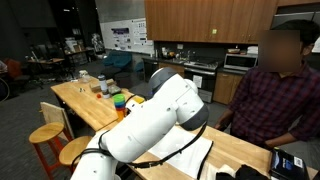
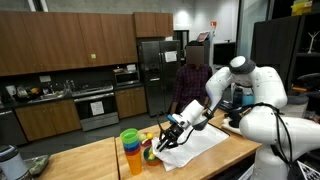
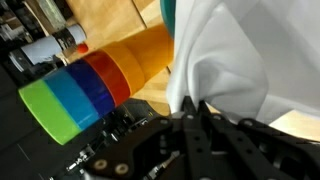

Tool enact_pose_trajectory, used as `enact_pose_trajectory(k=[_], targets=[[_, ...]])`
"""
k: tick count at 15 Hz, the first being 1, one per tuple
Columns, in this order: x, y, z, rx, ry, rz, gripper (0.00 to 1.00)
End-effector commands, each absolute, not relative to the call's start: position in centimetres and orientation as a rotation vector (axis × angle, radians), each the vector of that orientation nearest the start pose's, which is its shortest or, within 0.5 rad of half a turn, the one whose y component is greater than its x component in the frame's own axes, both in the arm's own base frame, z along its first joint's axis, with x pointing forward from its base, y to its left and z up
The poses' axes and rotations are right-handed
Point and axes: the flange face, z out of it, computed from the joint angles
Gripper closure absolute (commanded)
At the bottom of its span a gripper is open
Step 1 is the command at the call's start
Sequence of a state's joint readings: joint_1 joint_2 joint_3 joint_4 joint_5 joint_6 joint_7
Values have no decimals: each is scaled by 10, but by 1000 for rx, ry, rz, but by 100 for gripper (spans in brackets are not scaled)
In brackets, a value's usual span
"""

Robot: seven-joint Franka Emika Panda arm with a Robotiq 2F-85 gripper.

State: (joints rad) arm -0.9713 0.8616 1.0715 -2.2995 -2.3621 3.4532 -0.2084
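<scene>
Wrist view shows hand (image 3: 195,110) clamped on white cloth (image 3: 240,60); in an exterior view the arm (image 1: 150,120) hides it.

Across the wooden table (image 2: 88,165) from me was a person in a plaid shirt (image 1: 280,95). A stack of coloured cups (image 2: 131,152) stood on the tabletop. Behind were wood cabinets (image 2: 60,45), a steel refrigerator (image 2: 155,75), an oven (image 2: 97,108) and a microwave (image 1: 240,61). Wooden stools (image 1: 48,135) stood beside the table.

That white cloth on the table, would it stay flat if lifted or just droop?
Probably floppy: the cloth bunches into soft folds at the tool. Likely light, and dragging it may nudge the stacked cups beside it.
</scene>
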Motion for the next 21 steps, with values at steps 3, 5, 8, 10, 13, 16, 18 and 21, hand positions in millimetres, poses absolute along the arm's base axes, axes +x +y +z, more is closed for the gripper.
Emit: enact_pose_trajectory(k=[3, 5, 8, 10, 13, 16, 18, 21], targets=[[385, 176, 240, 898, 2769, 1479, 74], [385, 173, 240, 904, 2764, 1477, 73], [387, 167, 240, 919, 2752, 1474, 73], [387, 168, 240, 918, 2753, 1474, 73], [375, 173, 235, 864, 2814, 1488, 46], [355, 208, 219, 717, 2845, 1669, 29], [371, 220, 213, 871, 2850, 1606, 16], [392, 201, 230, 959, 2784, 1363, 1]])
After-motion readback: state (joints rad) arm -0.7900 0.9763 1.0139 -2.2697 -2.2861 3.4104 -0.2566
